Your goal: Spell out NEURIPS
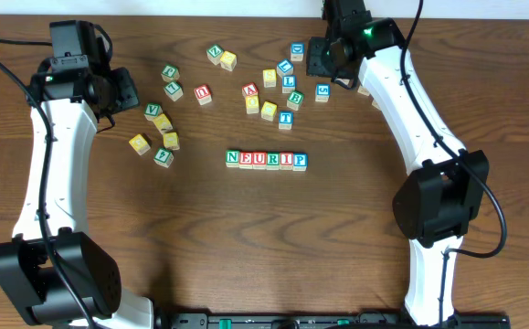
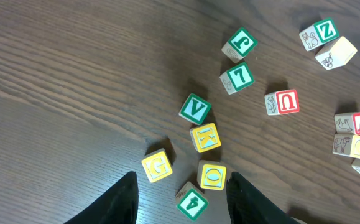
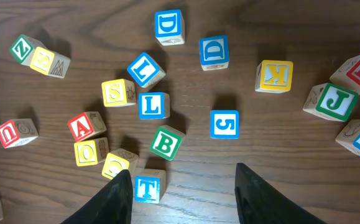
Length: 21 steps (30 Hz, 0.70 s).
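Your NEURIP row (image 1: pixel 266 160) lies centred on the bench (image 1: pixel 200 247); loose cubes (image 1: pixel 203 92) scatter behind it, the S cube (image 3: pixel 116 92) just beside an L cube (image 3: pixel 153 105) there

Spread claw (image 2: pixel 183 177) hovers over green 4 cube (image 2: pixel 192 203).

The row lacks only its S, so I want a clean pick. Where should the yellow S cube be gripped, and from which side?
Probably best to come straight down on the yellow S cube with the right gripper, fingers on the faces with bare wood beside them; a blue L cube sits close beside another face.
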Each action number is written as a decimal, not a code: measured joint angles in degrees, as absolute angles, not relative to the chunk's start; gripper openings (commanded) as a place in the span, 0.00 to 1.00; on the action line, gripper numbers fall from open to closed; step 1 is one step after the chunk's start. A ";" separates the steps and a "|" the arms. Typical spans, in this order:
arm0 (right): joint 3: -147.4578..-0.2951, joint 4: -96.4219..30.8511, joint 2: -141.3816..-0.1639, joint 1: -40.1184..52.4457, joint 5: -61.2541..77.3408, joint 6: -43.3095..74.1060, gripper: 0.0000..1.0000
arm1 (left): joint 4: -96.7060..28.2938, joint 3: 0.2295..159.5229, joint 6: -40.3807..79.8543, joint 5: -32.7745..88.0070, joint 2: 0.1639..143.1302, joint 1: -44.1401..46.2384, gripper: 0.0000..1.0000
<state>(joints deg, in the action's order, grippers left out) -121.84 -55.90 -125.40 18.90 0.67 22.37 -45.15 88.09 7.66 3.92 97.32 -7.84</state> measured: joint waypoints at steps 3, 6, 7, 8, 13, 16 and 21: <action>-121.84 -55.92 -125.40 18.90 0.67 22.37 0.49 | -45.15 88.09 7.66 3.92 97.32 -7.84 0.46; -121.84 -56.03 -125.40 18.90 0.67 22.39 0.49 | -45.19 88.09 7.66 3.92 97.32 -7.84 0.46; -121.84 -56.10 -125.40 18.90 0.67 22.39 0.49 | -45.23 88.09 7.66 3.92 97.32 -7.84 0.46; -121.84 -56.12 -125.40 18.90 0.67 22.37 0.49 | -45.25 88.09 7.66 3.92 97.32 -7.84 0.46; -121.84 -56.29 -125.40 18.90 0.67 22.39 0.49 | -45.52 88.09 7.68 3.92 97.32 -7.84 0.46; -121.84 -56.36 -125.40 18.90 0.67 22.39 0.49 | -45.80 88.09 7.68 3.92 97.32 -7.84 0.45; -121.84 -56.36 -125.40 18.90 0.67 22.37 0.50 | -46.04 88.09 7.68 3.92 97.32 -7.84 0.46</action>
<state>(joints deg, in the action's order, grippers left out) -121.84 -56.36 -125.40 18.90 0.67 22.37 -46.04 88.09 7.68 3.92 97.32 -7.84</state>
